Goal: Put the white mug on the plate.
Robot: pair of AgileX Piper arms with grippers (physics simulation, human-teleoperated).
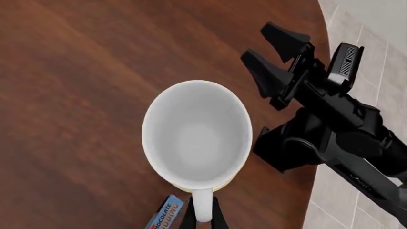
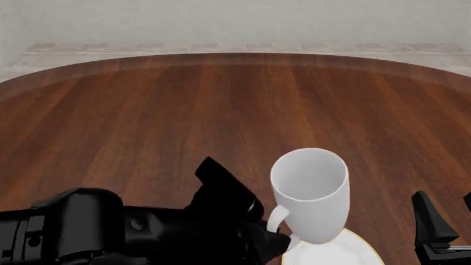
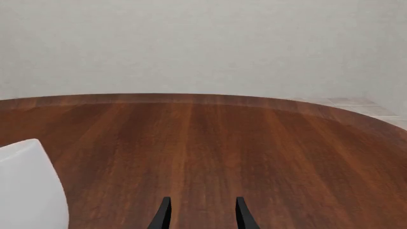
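While our left gripper (image 1: 202, 217) pinches the loop handle of the plain all-white ceramic mug (image 2: 312, 193), the cup's body sits just past the fingertips, mouth open toward the wrist camera, nothing inside. Jaws are closed tight on the handle, one finger on each side. Front view puts the mug tilted, its base over the round white plate with the thin yellowish rim (image 2: 362, 249); we can't tell if base and plate touch. Left wrist view shows a sliver of yellowish rim under the mug's base, plus the corner of a blue printed box (image 1: 167, 214) just beside the left jaws. Our right gripper (image 3: 200, 214) has its jaws parted with only brown wooden tabletop (image 3: 210, 143) between and ahead of them; the mug's white wall is off to their left side, apart from them.
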